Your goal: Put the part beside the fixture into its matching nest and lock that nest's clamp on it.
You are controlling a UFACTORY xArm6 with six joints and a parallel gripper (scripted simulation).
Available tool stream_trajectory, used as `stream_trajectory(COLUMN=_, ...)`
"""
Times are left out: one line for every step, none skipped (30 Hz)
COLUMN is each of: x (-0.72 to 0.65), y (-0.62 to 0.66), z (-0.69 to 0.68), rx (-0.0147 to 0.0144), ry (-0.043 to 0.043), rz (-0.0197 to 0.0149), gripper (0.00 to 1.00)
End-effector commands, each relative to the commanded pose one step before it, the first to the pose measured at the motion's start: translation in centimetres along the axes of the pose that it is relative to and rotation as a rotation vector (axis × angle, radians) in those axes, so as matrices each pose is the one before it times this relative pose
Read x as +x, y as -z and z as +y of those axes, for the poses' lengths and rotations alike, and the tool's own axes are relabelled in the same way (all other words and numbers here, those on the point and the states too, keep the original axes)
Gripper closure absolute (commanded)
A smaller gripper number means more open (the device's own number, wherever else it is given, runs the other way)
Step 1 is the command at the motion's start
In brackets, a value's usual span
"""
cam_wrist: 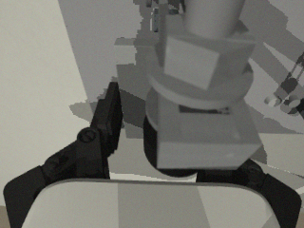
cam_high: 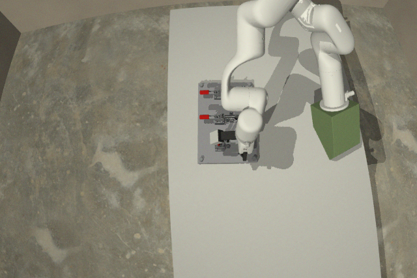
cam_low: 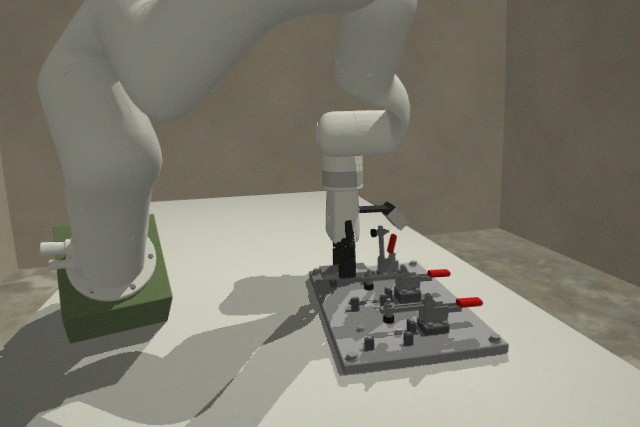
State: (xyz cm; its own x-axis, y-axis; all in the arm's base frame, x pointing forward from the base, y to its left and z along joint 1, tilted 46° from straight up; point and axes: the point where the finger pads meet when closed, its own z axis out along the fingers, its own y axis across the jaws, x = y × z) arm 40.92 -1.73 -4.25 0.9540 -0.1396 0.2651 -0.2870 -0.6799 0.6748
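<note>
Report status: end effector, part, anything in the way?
End effector shut on part. Part low over fixture, by the nest with the raised red handle; seating unclear. Handle stands close alongside.

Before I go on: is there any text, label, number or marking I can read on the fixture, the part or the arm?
None can be read in any view.
Grey metal fixture plate: no markings visible.
Grey block part held in the black pincer: plain faces.
White robot arm and green base block: no lettering.
</note>
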Motion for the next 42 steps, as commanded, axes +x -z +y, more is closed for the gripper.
stream_trajectory(x=0.140, y=0.003, z=-0.029, rx=0.00210, ry=-0.00089, rz=0.00243, gripper=1.00)
stream_trajectory(x=0.011, y=-0.039, z=0.011, rx=0.00000, ry=0.00000, rz=0.00000, gripper=1.00)
stream_trajectory(x=0.011, y=-0.042, z=0.011, rx=0.00000, ry=0.00000, rz=0.00000, gripper=1.00)
stream_trajectory(x=0.011, y=-0.043, z=0.012, rx=0.00000, ry=0.00000, rz=0.00000, gripper=1.00)
stream_trajectory(x=0.012, y=-0.043, z=0.011, rx=0.00000, ry=0.00000, rz=0.00000, gripper=1.00)
stream_trajectory(x=0.012, y=-0.042, z=0.011, rx=0.00000, ry=0.00000, rz=0.00000, gripper=1.00)
stream_trajectory(x=0.011, y=-0.039, z=0.011, rx=0.00000, ry=0.00000, rz=0.00000, gripper=1.00)
stream_trajectory(x=0.010, y=-0.036, z=0.010, rx=0.00000, ry=0.00000, rz=0.00000, gripper=1.00)
stream_trajectory(x=0.009, y=-0.032, z=0.009, rx=0.00000, ry=0.00000, rz=0.00000, gripper=1.00)
stream_trajectory(x=0.007, y=-0.027, z=0.007, rx=0.00000, ry=0.00000, rz=0.00000, gripper=1.00)
stream_trajectory(x=0.006, y=-0.022, z=0.006, rx=0.00000, ry=0.00000, rz=0.00000, gripper=1.00)
stream_trajectory(x=0.004, y=-0.016, z=0.004, rx=0.00000, ry=0.00000, rz=0.00000, gripper=1.00)
stream_trajectory(x=0.003, y=-0.011, z=0.003, rx=0.00000, ry=0.00000, rz=0.00000, gripper=1.00)
stream_trajectory(x=0.000, y=0.000, z=0.000, rx=0.00000, ry=0.00000, rz=0.00000, gripper=1.00)
stream_trajectory(x=0.000, y=0.000, z=0.000, rx=0.00000, ry=0.00000, rz=0.00000, gripper=1.00)
stream_trajectory(x=0.002, y=-0.006, z=0.002, rx=0.00000, ry=0.00000, rz=0.00000, gripper=1.00)
stream_trajectory(x=0.001, y=-0.002, z=0.001, rx=0.00000, ry=0.00000, rz=0.00000, gripper=1.00)
stream_trajectory(x=0.000, y=0.000, z=0.000, rx=0.00000, ry=0.00000, rz=0.00000, gripper=1.00)
stream_trajectory(x=0.000, y=0.000, z=0.000, rx=0.00000, ry=0.00000, rz=0.00000, gripper=1.00)
stream_trajectory(x=0.000, y=0.000, z=0.000, rx=0.00000, ry=0.00000, rz=0.00000, gripper=1.00)
stream_trajectory(x=0.000, y=0.000, z=0.000, rx=0.00000, ry=0.00000, rz=0.00000, gripper=1.00)
stream_trajectory(x=0.000, y=0.000, z=0.000, rx=0.00000, ry=0.00000, rz=0.00000, gripper=1.00)
stream_trajectory(x=0.000, y=0.000, z=0.000, rx=0.00000, ry=0.00000, rz=0.00000, gripper=1.00)
stream_trajectory(x=0.000, y=0.000, z=0.000, rx=0.00000, ry=0.00000, rz=0.00000, gripper=1.00)
stream_trajectory(x=0.000, y=0.000, z=0.000, rx=0.00000, ry=0.00000, rz=0.00000, gripper=1.00)
stream_trajectory(x=0.000, y=0.000, z=0.000, rx=0.00000, ry=0.00000, rz=0.00000, gripper=1.00)
stream_trajectory(x=0.000, y=0.000, z=0.000, rx=0.00000, ry=0.00000, rz=0.00000, gripper=1.00)
stream_trajectory(x=0.000, y=0.000, z=0.000, rx=0.00000, ry=0.00000, rz=0.00000, gripper=1.00)
stream_trajectory(x=0.000, y=0.000, z=0.000, rx=0.00000, ry=0.00000, rz=0.00000, gripper=1.00)
stream_trajectory(x=0.000, y=0.000, z=0.000, rx=0.00000, ry=0.00000, rz=0.00000, gripper=1.00)
stream_trajectory(x=0.000, y=0.000, z=0.000, rx=0.00000, ry=0.00000, rz=0.00000, gripper=1.00)
stream_trajectory(x=0.000, y=0.000, z=0.000, rx=0.00000, ry=0.00000, rz=0.00000, gripper=1.00)
stream_trajectory(x=0.001, y=0.000, z=0.001, rx=0.00000, ry=0.00000, rz=0.00000, gripper=1.00)
stream_trajectory(x=0.004, y=0.000, z=0.004, rx=0.00000, ry=0.00000, rz=0.00000, gripper=1.00)
stream_trajectory(x=0.009, y=0.000, z=0.009, rx=0.00000, ry=0.00000, rz=0.00000, gripper=1.00)
stream_trajectory(x=0.014, y=0.000, z=0.014, rx=0.00000, ry=0.00000, rz=0.00000, gripper=1.00)
stream_trajectory(x=0.020, y=0.000, z=0.019, rx=0.00000, ry=0.00000, rz=0.00000, gripper=1.00)
stream_trajectory(x=0.024, y=0.000, z=0.024, rx=0.00000, ry=0.00000, rz=0.00000, gripper=1.00)
stream_trajectory(x=0.027, y=0.000, z=0.027, rx=0.00000, ry=0.00000, rz=0.00000, gripper=1.00)
stream_trajectory(x=0.028, y=0.000, z=0.028, rx=0.00000, ry=0.00000, rz=0.00000, gripper=1.00)
stream_trajectory(x=0.027, y=0.000, z=0.027, rx=0.00000, ry=0.00000, rz=0.00000, gripper=1.00)
stream_trajectory(x=0.024, y=0.000, z=0.024, rx=0.00000, ry=0.00000, rz=0.00000, gripper=1.00)
